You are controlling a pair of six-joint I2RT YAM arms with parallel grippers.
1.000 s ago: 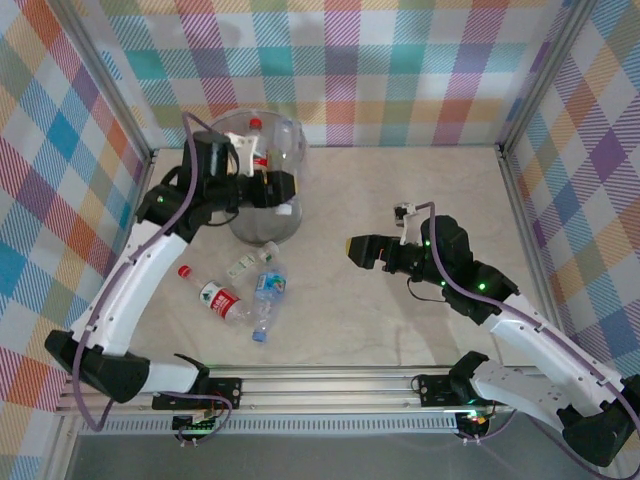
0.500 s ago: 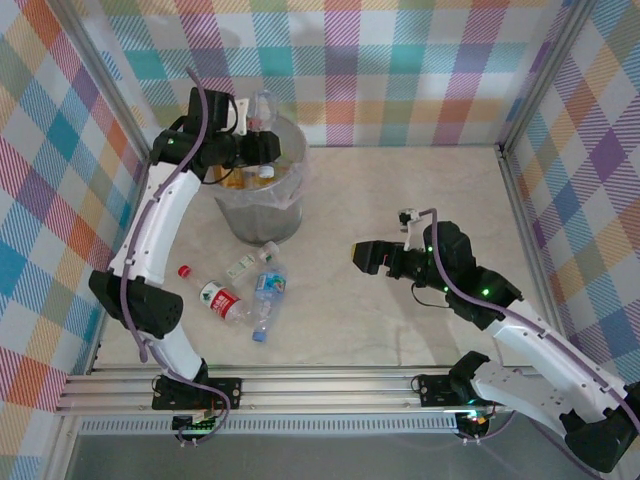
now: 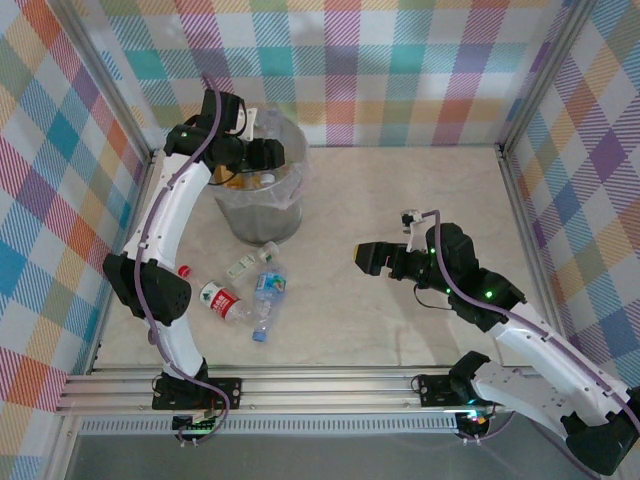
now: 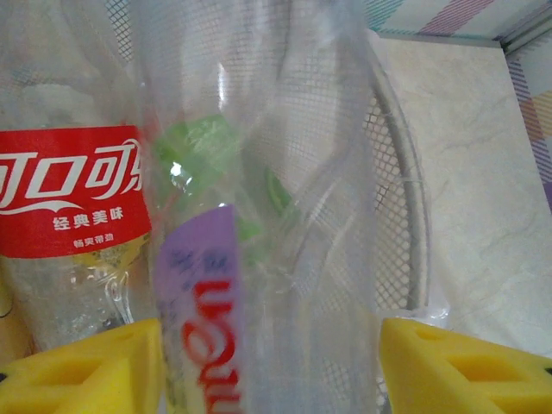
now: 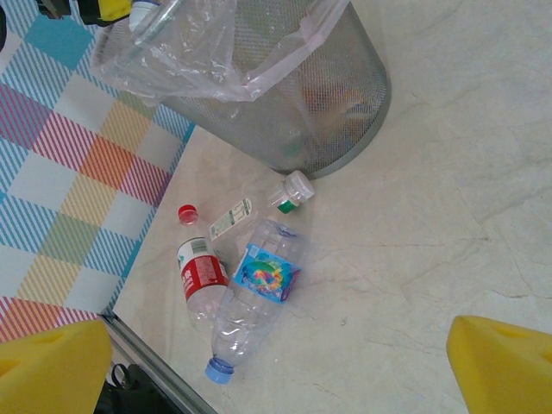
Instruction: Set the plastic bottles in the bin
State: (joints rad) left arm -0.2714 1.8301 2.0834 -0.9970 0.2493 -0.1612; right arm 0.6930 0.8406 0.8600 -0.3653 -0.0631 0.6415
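Inside the left hand (image 4: 270, 345) — a bottle (image 4: 250, 216), perhaps loose

Tall round grey bin (image 5: 332, 112): fine mesh, metal-looking, matt. Its clear bag liner (image 5: 216, 52): thin plastic film, glossy, crinkled. Small clear plastic bottles (image 5: 235, 328): shiny, dented walls. Their printed labels (image 5: 266, 274): smooth. Pale marbled counter (image 5: 431, 216): smooth, low sheen. Right end effector (image 3: 363, 258), yellow pads (image 5: 504, 366): matt plastic. Checked walls (image 3: 400, 70): matt, cloth-like.
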